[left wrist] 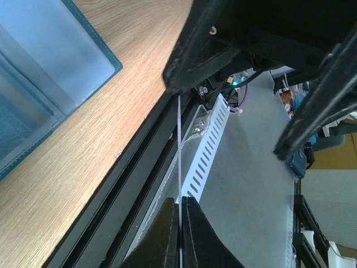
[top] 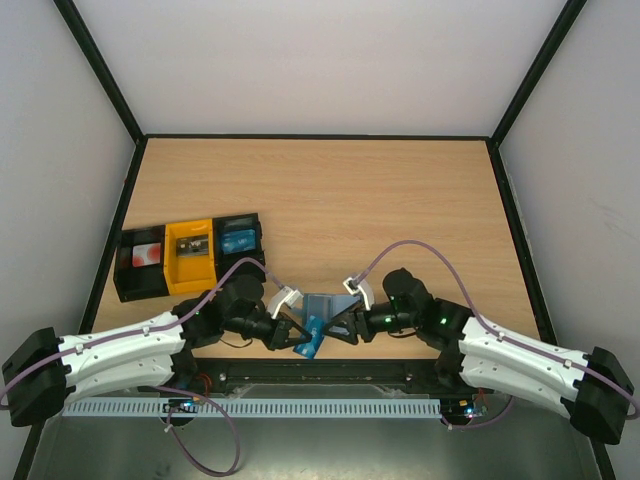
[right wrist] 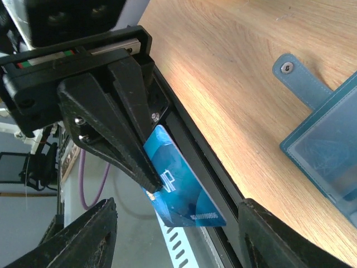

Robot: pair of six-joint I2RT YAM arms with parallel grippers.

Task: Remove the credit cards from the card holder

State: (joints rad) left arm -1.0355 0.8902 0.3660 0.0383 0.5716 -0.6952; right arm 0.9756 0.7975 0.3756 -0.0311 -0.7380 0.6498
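The teal-blue card holder (top: 325,305) lies open on the table near the front edge, between both grippers; in the right wrist view its pale inner panel (right wrist: 329,151) and snap tab (right wrist: 301,78) show. My left gripper (top: 297,335) is shut on a blue credit card (top: 312,338), held over the table's front rail. The left wrist view shows that card edge-on as a thin white line (left wrist: 179,156) pinched between the shut fingers (left wrist: 167,234). My right gripper (right wrist: 178,237) stands open around the card (right wrist: 181,187) without touching it; its fingers (right wrist: 83,234) lie to either side.
Three box trays stand in a row at the left: black with a red card (top: 143,258), yellow (top: 190,255), black with a blue card (top: 240,240). A black rail (right wrist: 195,162) runs along the table's front edge, with a slotted white cable duct (left wrist: 209,139) below it.
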